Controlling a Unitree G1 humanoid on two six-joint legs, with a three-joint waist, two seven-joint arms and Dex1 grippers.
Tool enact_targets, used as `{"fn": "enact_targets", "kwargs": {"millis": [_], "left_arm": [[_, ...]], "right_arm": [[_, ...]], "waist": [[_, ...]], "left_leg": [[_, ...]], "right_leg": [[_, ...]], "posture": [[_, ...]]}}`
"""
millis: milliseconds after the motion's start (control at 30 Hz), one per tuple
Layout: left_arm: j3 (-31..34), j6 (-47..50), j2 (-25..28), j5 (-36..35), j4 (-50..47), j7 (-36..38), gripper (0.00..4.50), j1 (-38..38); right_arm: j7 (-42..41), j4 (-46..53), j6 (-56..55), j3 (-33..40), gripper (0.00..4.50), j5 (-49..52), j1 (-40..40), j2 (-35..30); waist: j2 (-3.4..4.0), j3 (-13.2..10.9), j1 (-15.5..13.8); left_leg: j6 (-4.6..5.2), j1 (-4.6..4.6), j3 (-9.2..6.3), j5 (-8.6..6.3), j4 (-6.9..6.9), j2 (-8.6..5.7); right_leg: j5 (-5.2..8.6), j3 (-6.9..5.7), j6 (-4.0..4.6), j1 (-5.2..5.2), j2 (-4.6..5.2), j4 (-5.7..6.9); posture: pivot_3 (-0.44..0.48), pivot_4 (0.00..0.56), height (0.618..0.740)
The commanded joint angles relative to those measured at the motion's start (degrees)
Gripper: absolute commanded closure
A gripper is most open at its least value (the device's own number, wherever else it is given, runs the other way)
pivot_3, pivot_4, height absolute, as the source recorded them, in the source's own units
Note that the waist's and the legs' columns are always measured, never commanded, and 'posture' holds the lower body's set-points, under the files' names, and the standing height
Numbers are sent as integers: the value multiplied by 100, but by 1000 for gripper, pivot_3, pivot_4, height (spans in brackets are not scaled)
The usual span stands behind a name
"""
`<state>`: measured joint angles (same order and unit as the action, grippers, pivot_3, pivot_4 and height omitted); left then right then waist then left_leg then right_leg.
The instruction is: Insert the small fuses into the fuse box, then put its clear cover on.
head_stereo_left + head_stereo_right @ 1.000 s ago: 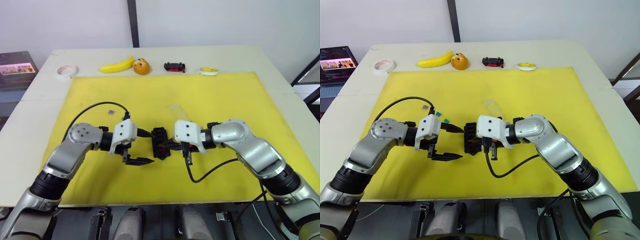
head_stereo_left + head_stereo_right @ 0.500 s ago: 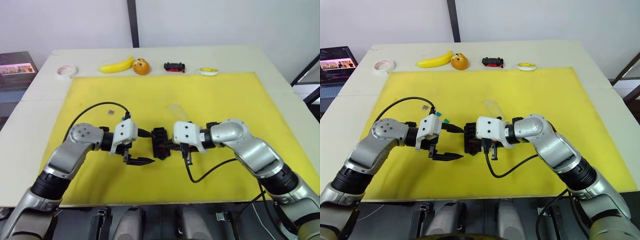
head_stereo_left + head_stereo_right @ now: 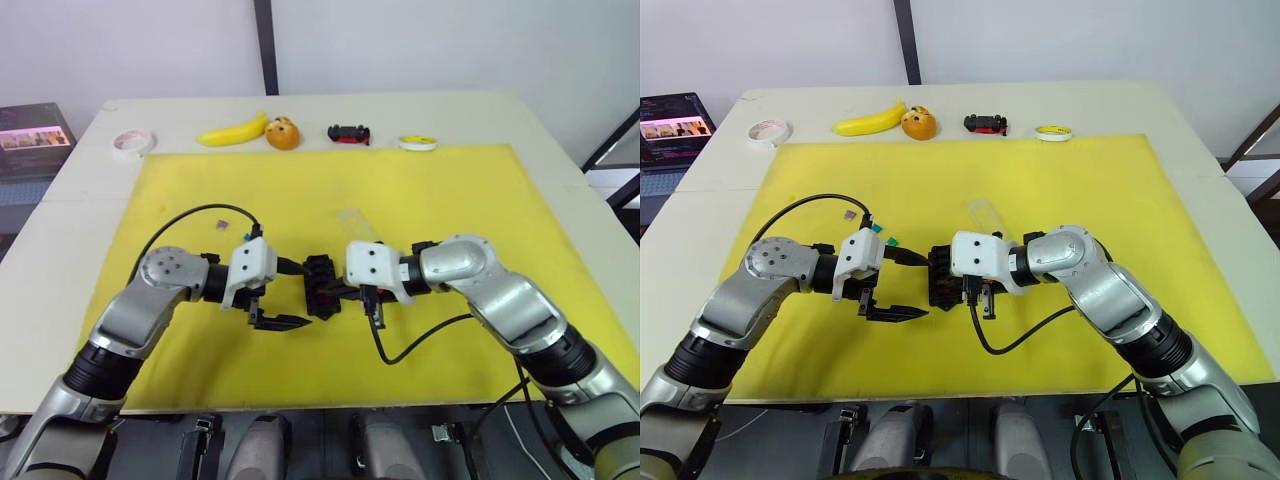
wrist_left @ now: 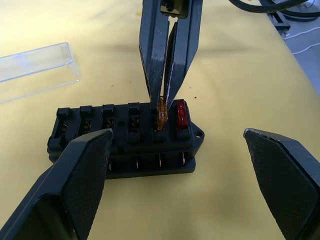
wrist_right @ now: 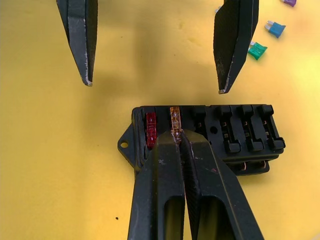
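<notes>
In your head views, the box (image 3: 320, 285) sits on the yellow mat (image 3: 450, 190) between your two pincers. Your left pincer (image 3: 285, 297) is spread wide just to the left of the box, holding nothing. Your right pincer (image 3: 345, 292) reaches into the box from the right. The cover (image 3: 358, 224) lies on the mat just behind the box, and a teal fuse (image 3: 894, 242) lies behind and left of the box.

In your left wrist view, the box has a red fuse (image 4: 181, 115) seated in the end slot. An amber fuse (image 4: 161, 116) stands in the next slot, with your right pincer clamped on its top. The other slots look empty. The cover is beyond the box, apart from it.

In your right wrist view, the pincer is closed on the amber fuse, which is partly in its slot beside the red one. Beyond the box lie teal, blue (image 5: 274, 28) and purple (image 5: 289, 2) fuses.

By my reading, you have one fuse in and a second going in. The loose fuses and the cover are left.
</notes>
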<state>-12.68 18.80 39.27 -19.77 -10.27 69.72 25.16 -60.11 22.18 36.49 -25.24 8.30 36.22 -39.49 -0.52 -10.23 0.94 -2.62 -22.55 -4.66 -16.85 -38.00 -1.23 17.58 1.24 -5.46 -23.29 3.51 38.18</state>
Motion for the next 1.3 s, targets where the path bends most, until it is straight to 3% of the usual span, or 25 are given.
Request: {"fn": "enact_targets", "kwargs": {"millis": [33, 400, 433, 467, 667, 700, 933, 1133, 1300], "left_arm": [[99, 38, -31, -80, -200, -28, 79, 117], [128, 72, -53, -57, -213, -24, 79, 136], [130, 69, -52, -55, -213, -26, 0, 132], [130, 66, -54, -53, -212, -29, 0, 129], [128, 45, -68, -42, -199, -41, 0, 122], [130, 21, -68, -36, -170, -32, 0, 121], [129, -31, -63, -33, -150, -12, 0, 85], [159, 9, -9, -120, -221, 78, 0, 11], [175, -64, 36, -158, -233, 199, 0, -38]], "right_arm": [[16, -20, -134, 113, 4500, -46, 117, 39], [-49, -92, -223, 52, 4500, -114, 120, 90], [-65, -73, -194, 72, 3818, -82, 140, 98], [-73, -60, -177, 86, 3565, -64, 150, 103], [-102, 7, -135, 175, 411, -3, 234, 100], [-98, -13, -54, 282, 63, 78, 328, 118], [-133, -11, 126, 563, 63, 305, 446, 16], [-8, 335, 208, 833, 63, 543, 67, 11], [552, 947, 904, 1377, 63, 1223, -481, 427]], "waist": [[0, 0, 0], [1, 1, 9], [1, 1, 8], [1, 1, 8], [1, 1, 8], [1, 1, 7], [1, 1, 2], [1, 1, -1], [2, 2, 9]], "left_leg": [[0, 0, 0, 0, 0, 0], [-4, 0, 1, 2, -3, 0], [-4, 0, 1, 2, -4, 0], [-4, 0, 1, 2, -4, 0], [-4, 0, 1, 2, -4, 0], [-4, 1, 1, 2, -4, 0], [-5, 1, 1, 3, -5, 0], [-2, 0, 2, 1, -6, -3], [-1, 1, 0, 0, -6, 1]], "right_leg": [[0, 0, 0, 0, 0, 0], [0, 0, 0, 0, 0, 4], [0, 0, 0, 0, 0, 4], [0, 0, 0, 0, 0, 4], [0, 0, 0, 0, 0, 4], [0, 0, 0, 0, 0, 4], [0, 0, 0, 0, 0, 6], [0, 1, 0, 0, 2, 6], [0, 1, 0, 0, 0, 10]], "posture": [[0, 150, 740], [0, 150, 740], [0, 150, 740], [0, 150, 740], [0, 150, 740], [0, 150, 740], [0, 150, 740], [0, 150, 740], [0, 150, 740]]}}
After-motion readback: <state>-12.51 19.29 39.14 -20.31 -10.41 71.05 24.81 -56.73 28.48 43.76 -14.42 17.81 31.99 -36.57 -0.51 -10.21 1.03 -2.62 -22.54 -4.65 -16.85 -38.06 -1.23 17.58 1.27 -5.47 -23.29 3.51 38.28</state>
